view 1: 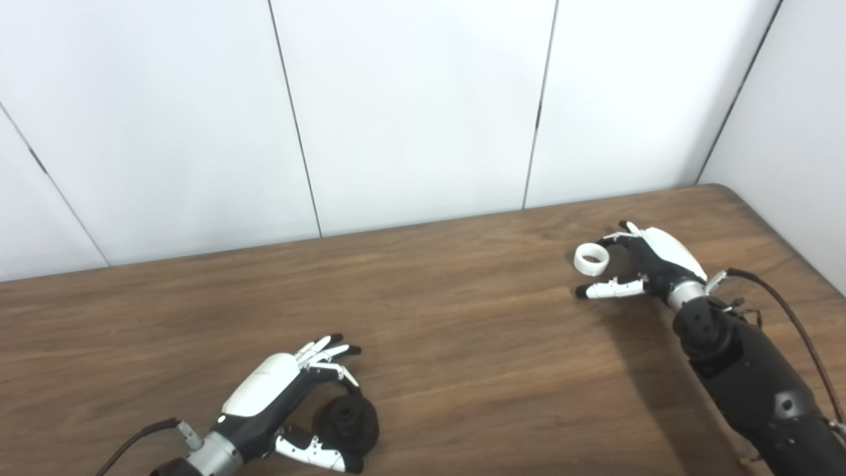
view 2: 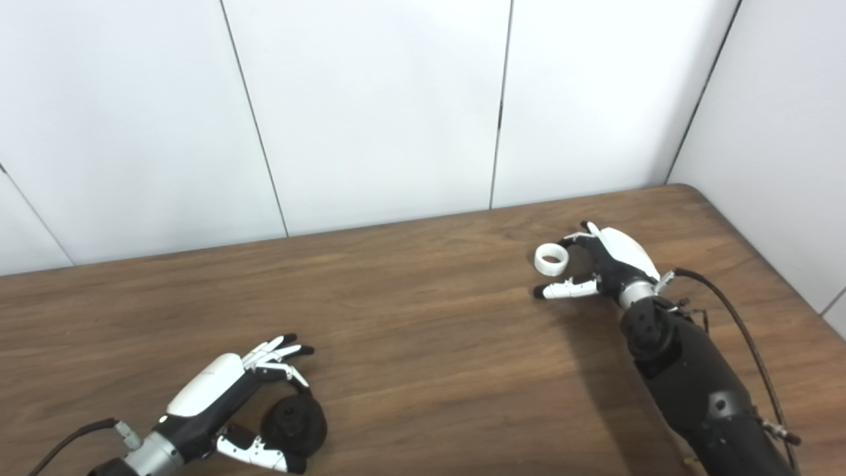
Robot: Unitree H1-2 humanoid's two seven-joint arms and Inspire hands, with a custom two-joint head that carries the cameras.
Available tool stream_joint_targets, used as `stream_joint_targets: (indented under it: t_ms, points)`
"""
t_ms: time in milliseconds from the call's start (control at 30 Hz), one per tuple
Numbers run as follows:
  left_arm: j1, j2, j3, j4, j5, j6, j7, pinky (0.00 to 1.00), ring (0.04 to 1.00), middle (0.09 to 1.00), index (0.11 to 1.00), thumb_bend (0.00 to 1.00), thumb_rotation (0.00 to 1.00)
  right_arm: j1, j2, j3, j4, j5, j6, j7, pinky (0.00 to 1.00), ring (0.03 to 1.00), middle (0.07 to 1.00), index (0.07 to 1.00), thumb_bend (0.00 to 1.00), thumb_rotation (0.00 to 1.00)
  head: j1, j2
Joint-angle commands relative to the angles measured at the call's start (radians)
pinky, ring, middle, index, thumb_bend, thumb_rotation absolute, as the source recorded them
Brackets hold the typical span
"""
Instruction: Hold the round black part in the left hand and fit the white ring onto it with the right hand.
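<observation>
The round black part (view 1: pixel 348 423) lies on the wooden table (view 1: pixel 449 344) near the front left. My left hand (view 1: pixel 284 396) is cupped around its left side, fingers spread above and behind it, thumb (view 1: pixel 316 453) low against its near side; the hand is closed on it. The white ring (view 1: pixel 590 259) rests on the table at the right, toward the back. My right hand (view 1: pixel 644 264) sits just right of the ring, open: curled fingers reach its far edge, and the thumb (view 1: pixel 611 289) stretches out on the near side, apart from it.
White wall panels (view 1: pixel 410 106) rise directly behind the table's far edge and along its right side. The table's rounded back right corner (view 1: pixel 727 192) is close to my right hand. A black cable (view 1: pixel 793 317) loops off my right forearm.
</observation>
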Motion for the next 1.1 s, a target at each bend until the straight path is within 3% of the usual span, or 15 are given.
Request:
stream_joint_targets:
  t_ms: [0,600,867,933,1067]
  points:
    - [0.018,0.021,-0.016,0.013,0.027,0.019,-0.037,1.0,1.0,0.911,0.477,0.52,0.06,-0.033,-0.008,-0.001,-0.011,0.009,-0.014,0.002,0.92,1.0,1.0,0.731,0.79,0.35,-0.001,0.001]
    - [0.019,0.02,-0.016,0.015,0.022,0.015,-0.034,1.0,1.0,0.909,0.477,0.52,0.06,-0.029,-0.007,0.004,0.012,0.008,-0.065,-0.053,0.81,1.0,0.979,0.627,0.63,0.13,-0.003,0.0]
    - [0.021,0.021,-0.016,0.017,0.02,0.017,-0.036,1.0,1.0,0.91,0.477,0.52,0.06,-0.027,-0.01,0.008,0.018,0.014,-0.076,-0.061,0.81,1.0,0.979,0.604,0.61,0.12,-0.004,0.002]
    - [0.021,0.02,-0.016,0.016,0.019,0.018,-0.036,1.0,1.0,0.91,0.477,0.52,0.06,-0.028,-0.008,0.005,0.022,0.016,-0.081,-0.065,0.81,1.0,0.978,0.516,0.53,0.14,-0.004,0.002]
    - [0.02,0.02,-0.017,0.016,0.02,0.019,-0.037,1.0,1.0,0.91,0.477,0.52,0.06,-0.029,-0.005,0.001,0.026,0.024,-0.087,-0.069,0.82,1.0,0.977,0.492,0.51,0.14,-0.005,0.002]
